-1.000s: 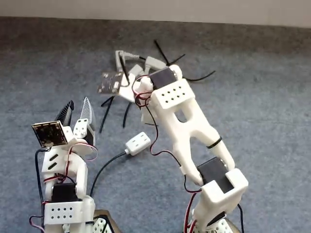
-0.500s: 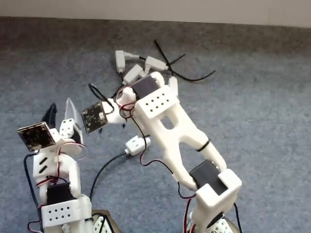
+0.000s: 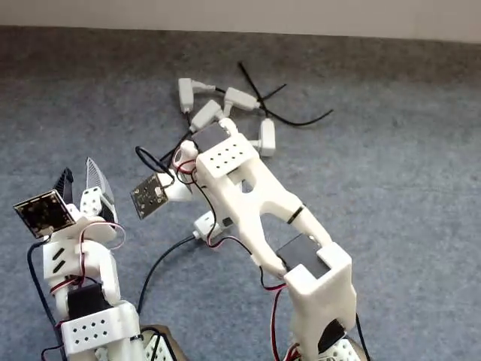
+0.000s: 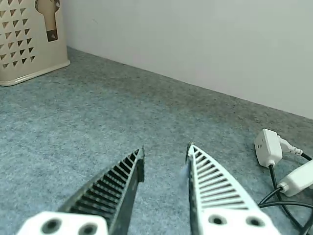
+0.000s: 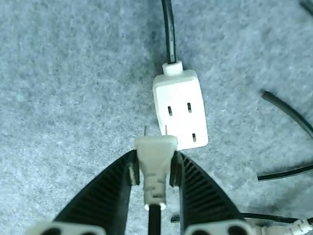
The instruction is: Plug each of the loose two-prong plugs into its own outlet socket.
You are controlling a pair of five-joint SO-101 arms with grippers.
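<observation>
- Holding tight, the right gripper (image 5: 154,164) is clamped on a white two-prong plug (image 5: 155,147). One finger is on each side, and the two metal prongs stick out in front.
- Just past the prongs, the white outlet block (image 5: 180,115) lies flat on the grey table (image 5: 58,73). The prongs point at its near end, a bit to one side of the slots. They are not in any slot yet. I cannot tell if they touch the block.
- A black cord (image 5: 167,29) comes out of the block on the side away from the gripper.
- The left gripper (image 4: 165,155) is off to the side, well apart from the block. Its two fingers are spread apart, with nothing between them.
- Farther back lie the loose white pieces (image 3: 239,98), close together with thin black wires. I cannot tell which are plugs and which are sockets.
- Farthest away, a pale basket (image 4: 29,39) stands by the wall.
- What could go wrong: the prongs are not lined up with a pair of slots, so a push may hit the plain plastic.
- Nothing holds the block down, so it may slide away instead of taking the plug.
- A hard bump could also twist the plug in the fingers, and then the prongs would go in crooked or not at all.
</observation>
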